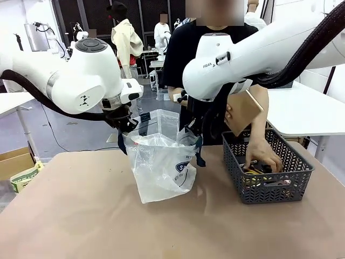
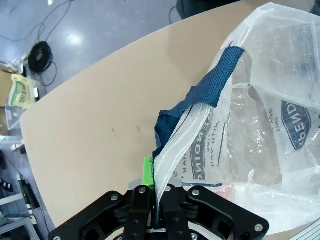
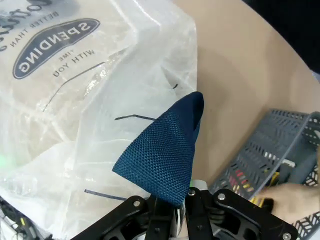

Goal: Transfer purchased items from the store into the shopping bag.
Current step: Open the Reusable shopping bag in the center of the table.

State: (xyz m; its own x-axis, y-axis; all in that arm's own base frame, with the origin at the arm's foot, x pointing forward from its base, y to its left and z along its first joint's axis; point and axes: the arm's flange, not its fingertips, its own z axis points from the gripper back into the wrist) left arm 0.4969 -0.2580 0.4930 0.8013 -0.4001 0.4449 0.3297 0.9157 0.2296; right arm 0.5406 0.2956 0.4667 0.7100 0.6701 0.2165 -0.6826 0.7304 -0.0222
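Crinkly plastic front and centre: one shopping bag (image 1: 161, 167) stands on the tan table (image 1: 75, 216), its mouth stretched between two arms. The left gripper (image 2: 156, 194) is pinched tight on a fold of the bag's whitish rim, right by a navy strap (image 2: 222, 70). The right gripper (image 3: 175, 202) is clamped on the second strap handle (image 3: 162, 150). Both tools are narrow, then, each holding one side of the bag.

Just beside the bag, on the robot's right, sits one dark grey lattice basket (image 1: 269, 189). The person's hand (image 1: 266, 158) is down inside it among the purchased items (image 1: 252, 170), yellow and red bits too jumbled to count. The other hand (image 1: 229, 114) holds one flat brown cardboard piece (image 1: 245, 110) above the basket.

I read this as the hold-open step, with picking under way at the basket. Next, the arms need to hold that mouth wide and steady while an item comes across and drops in.
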